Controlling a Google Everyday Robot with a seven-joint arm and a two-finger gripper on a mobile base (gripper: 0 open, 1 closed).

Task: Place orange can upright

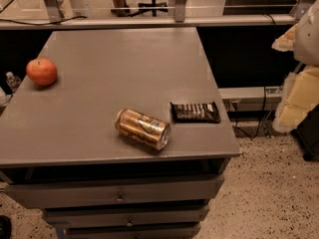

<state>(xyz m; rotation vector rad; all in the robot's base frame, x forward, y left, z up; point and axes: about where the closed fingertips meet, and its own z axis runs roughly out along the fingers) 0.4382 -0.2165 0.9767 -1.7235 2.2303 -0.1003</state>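
One orange can [143, 129] lying sideways, gripper [299, 101] cut off at right edge

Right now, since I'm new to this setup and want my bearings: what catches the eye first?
The orange can lies on its side near the front edge of the table, a dark snack bar just right of it. An apple sits far left; the hand hangs at the right, beyond the table.

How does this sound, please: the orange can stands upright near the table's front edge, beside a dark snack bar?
Not quite: in the camera view the orange can lies on its side near the table's front edge, beside a dark snack bar. The hand is at the right, off the table.
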